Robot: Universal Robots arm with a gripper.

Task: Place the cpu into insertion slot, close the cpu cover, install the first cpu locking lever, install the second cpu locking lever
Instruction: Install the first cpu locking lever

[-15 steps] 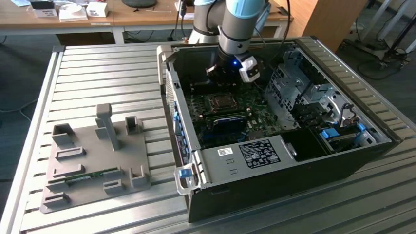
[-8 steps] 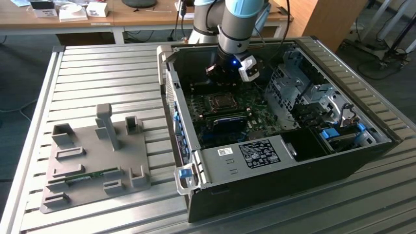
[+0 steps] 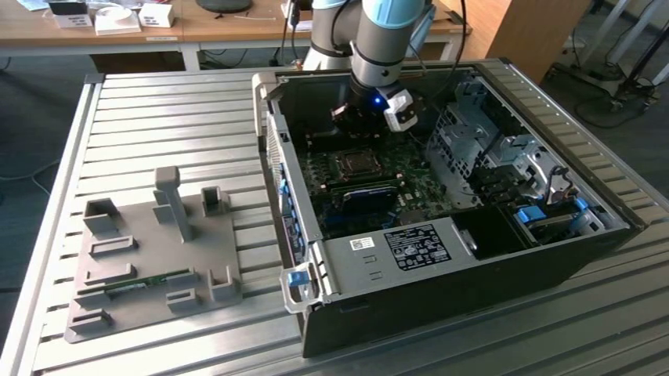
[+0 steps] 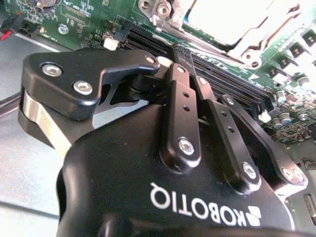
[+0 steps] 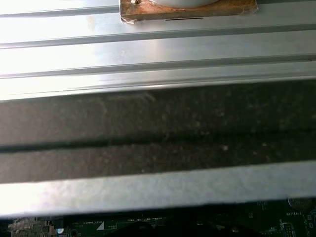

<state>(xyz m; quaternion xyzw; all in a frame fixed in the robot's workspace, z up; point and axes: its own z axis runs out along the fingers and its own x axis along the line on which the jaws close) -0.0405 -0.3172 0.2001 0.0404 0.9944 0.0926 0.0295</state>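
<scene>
**Exterior view.** My grey-and-blue jointed arm point(image 3: 381, 31) reaches from the top centre of the frame down into the open black computer case point(image 3: 471, 301). The case stands on the ribbed aluminium table point(image 3: 178, 110). My black gripper point(image 3: 361, 124) hangs just above the green circuit board point(image 3: 418, 184). Directly below it in the frame lies the small square insertion slot with its silvery metal rim point(image 3: 356, 164). A grey moulded fixture plate point(image 3: 136, 235) occupies the lower left.

**Second wrist view.** My gripper point(image 4: 170, 61) spans the lower frame, and it is shut. Long black memory slots point(image 4: 237, 86) run diagonally just beyond it. At the upper right, the insertion slot's silvery framing point(image 4: 247, 44) surrounds a glaring pale surface. I cannot tell whether that surface is the cpu.

**First wrist view.** The ribbed table point(image 5: 158, 49) crosses the upper half and the case's dark wall point(image 5: 158, 128) the middle. A strip of the green board point(image 5: 276, 227) lines the bottom edge. A brown flat plate point(image 5: 143, 12) sits at the top centre.
</scene>
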